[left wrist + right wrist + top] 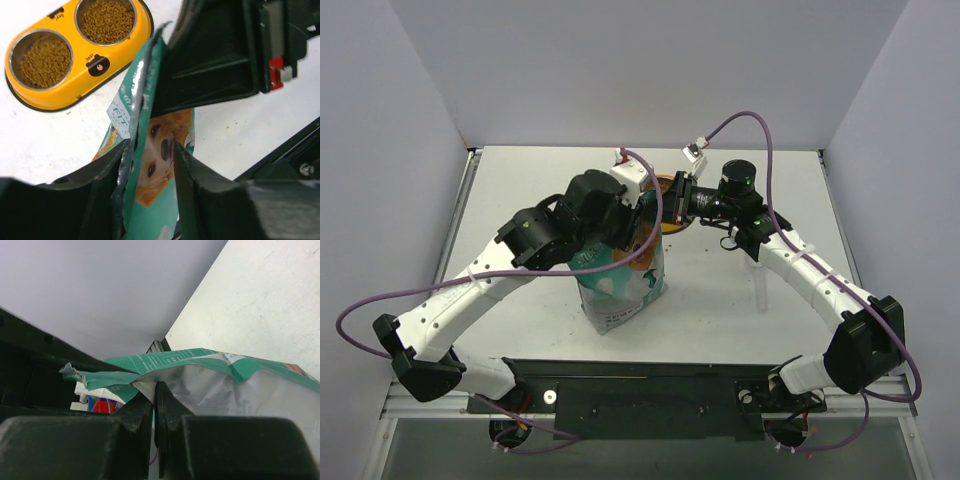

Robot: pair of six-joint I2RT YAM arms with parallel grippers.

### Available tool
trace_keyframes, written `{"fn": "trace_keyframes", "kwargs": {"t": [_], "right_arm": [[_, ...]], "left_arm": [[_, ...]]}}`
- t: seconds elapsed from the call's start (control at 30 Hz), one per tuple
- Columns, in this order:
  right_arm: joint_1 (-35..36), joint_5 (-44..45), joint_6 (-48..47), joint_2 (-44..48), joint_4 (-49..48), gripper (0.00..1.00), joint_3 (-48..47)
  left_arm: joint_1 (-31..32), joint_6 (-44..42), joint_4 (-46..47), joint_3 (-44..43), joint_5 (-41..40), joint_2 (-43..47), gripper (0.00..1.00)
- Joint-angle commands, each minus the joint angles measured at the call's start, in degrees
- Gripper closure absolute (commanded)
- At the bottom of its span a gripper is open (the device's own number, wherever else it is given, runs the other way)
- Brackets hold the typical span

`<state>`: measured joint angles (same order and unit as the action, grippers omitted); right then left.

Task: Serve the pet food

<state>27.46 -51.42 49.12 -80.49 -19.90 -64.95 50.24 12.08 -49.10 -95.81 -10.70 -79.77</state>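
Teal bag (135, 100) is between left gripper's fingers and rim-pinched by right gripper (154, 395), yellow feeder (75, 81) mostly hidden from above.

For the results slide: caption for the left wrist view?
Left gripper astride the teal bag; kibble sits in the yellow feeder.

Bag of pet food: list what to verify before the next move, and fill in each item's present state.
1. Right tool shut on the bag's torn top edge: ok.
2. Left tool astride the bag, firm hold: cannot tell.
3. Feeder with kibble in both bowls: ok.
4. Kibble inside the bag: cannot tell.
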Motion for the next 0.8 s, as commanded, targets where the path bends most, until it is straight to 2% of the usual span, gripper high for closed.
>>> {"fn": "trace_keyframes", "kwargs": {"t": [0.0,0.13,0.23,0.37,0.43,0.53,0.63,0.7,0.77], "right_arm": [[0.3,1.1,2.8,3.1,-9.9,1.0,-5.2],[0.3,1.7,3.3,3.8,-8.8,1.0,-5.1],[0.5,2.9,2.7,6.4,-7.6,1.0,-3.7],[0.8,5.9,-3.8,12.1,2.3,1.0,-2.4],[0.6,6.1,-5.3,14.5,6.3,1.0,-1.8],[1.0,7.2,-8.4,18.4,12.1,1.0,-0.7],[1.0,5.3,-11.8,21.7,14.7,1.0,0.7],[0.8,2.7,-16.7,22.6,18.5,1.0,0.9],[-0.7,1.2,-22.3,22.5,24.0,0.82,-0.2]], "left_arm": [[3.6,1.0,5.7,2.6,-6.6,4.8,0.6],[3.7,0.1,6.0,4.1,-9.7,6.4,0.79],[3.7,-1.4,6.4,4.4,-9.3,6.6,1.0],[3.6,-1.8,7.2,1.7,-3.2,5.8,1.0],[3.3,-1.6,8.7,0.3,3.6,5.2,1.0],[3.0,-1.9,13.3,-0.3,20.4,5.5,1.0],[1.5,-2.1,19.3,2.6,27.8,6.4,1.0],[-1.1,-2.2,19.5,3.4,32.4,5.9,1.0],[-3.1,-3.0,19.3,4.1,34.8,5.5,1.0]]}}
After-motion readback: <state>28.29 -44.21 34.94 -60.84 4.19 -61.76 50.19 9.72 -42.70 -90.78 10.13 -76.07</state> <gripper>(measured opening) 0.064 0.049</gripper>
